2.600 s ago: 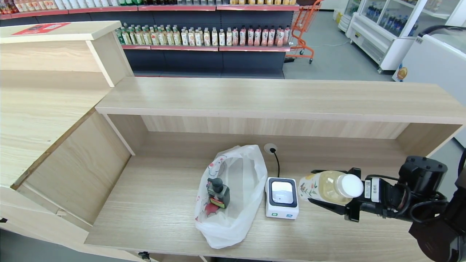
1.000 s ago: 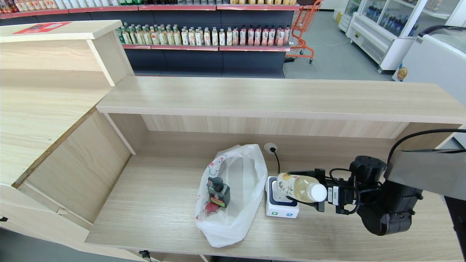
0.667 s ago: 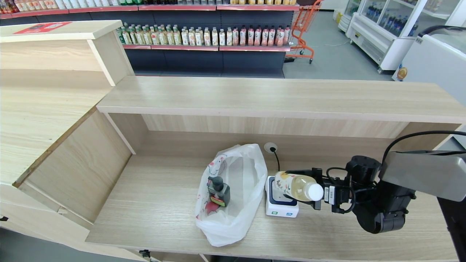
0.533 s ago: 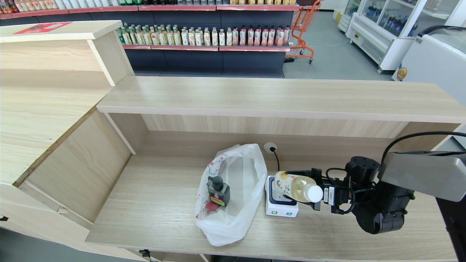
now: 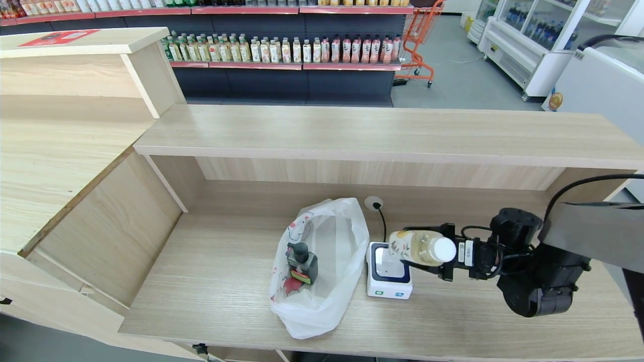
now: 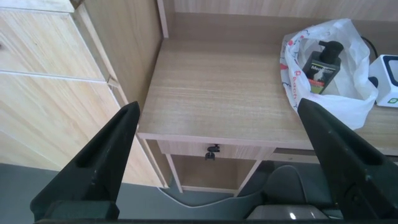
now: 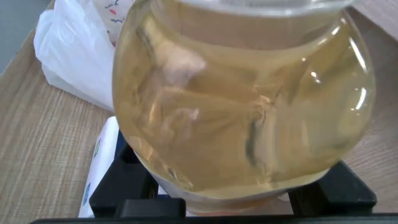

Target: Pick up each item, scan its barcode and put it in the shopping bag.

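My right gripper [image 5: 421, 250] is shut on a clear bottle of yellow drink [image 5: 420, 247] with a white cap, held on its side just above the right edge of the white barcode scanner [image 5: 388, 271]. Seen from the right wrist, the bottle [image 7: 242, 106] looms large with the scanner [image 7: 115, 180] beneath it. The white plastic shopping bag [image 5: 322, 266] lies open left of the scanner with a dark pump bottle [image 5: 301, 264] inside. From the left wrist, the bag [image 6: 329, 68] and pump bottle [image 6: 323, 62] appear far off. My left gripper [image 6: 221, 162] hangs open off the counter's near edge.
The scanner's black cable [image 5: 381, 221] runs back to a round port in the counter [image 5: 226, 281]. A raised wooden ledge [image 5: 382, 136] overhangs the rear. A side panel [image 5: 110, 226] walls in the left. Bare counter lies left of the bag and in front of the scanner.
My right arm carried the bottle left from the counter's right side to over the scanner. In the last half second it lifted slightly and shifted back to the right.
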